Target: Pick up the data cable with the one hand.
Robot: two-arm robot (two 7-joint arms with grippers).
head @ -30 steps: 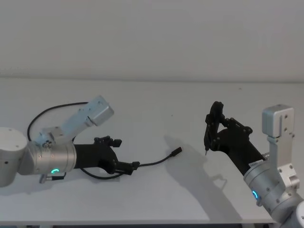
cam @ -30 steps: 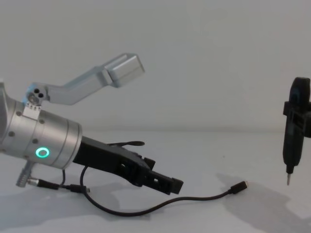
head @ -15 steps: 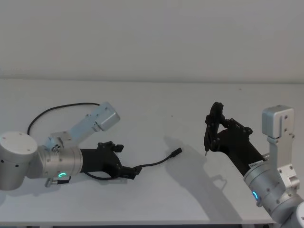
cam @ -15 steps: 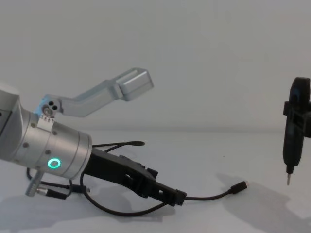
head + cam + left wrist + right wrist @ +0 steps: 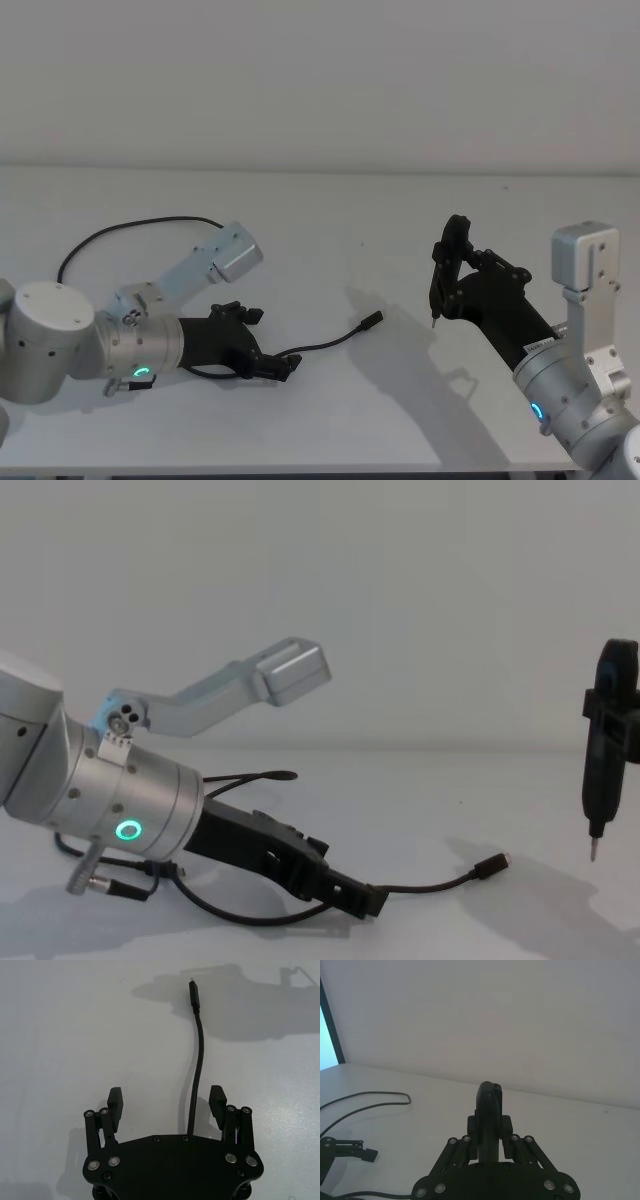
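Your left gripper [image 5: 166, 1097] sits low on the surface [image 5: 330, 230], fingers [image 5: 116, 1100] spread astride the data cable [image 5: 199, 1055] so closing should pinch it; your right gripper [image 5: 458, 290] hangs aside, clenched on a pen tool [image 5: 598, 770]

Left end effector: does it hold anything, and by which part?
Nothing. The left end effector is open, its fingers on either side of the cable.

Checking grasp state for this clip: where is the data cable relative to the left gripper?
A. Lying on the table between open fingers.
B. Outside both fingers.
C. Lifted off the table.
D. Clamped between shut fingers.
A: in the left wrist view the data cable runs along the table between the spread fingers of the left gripper, touching neither.
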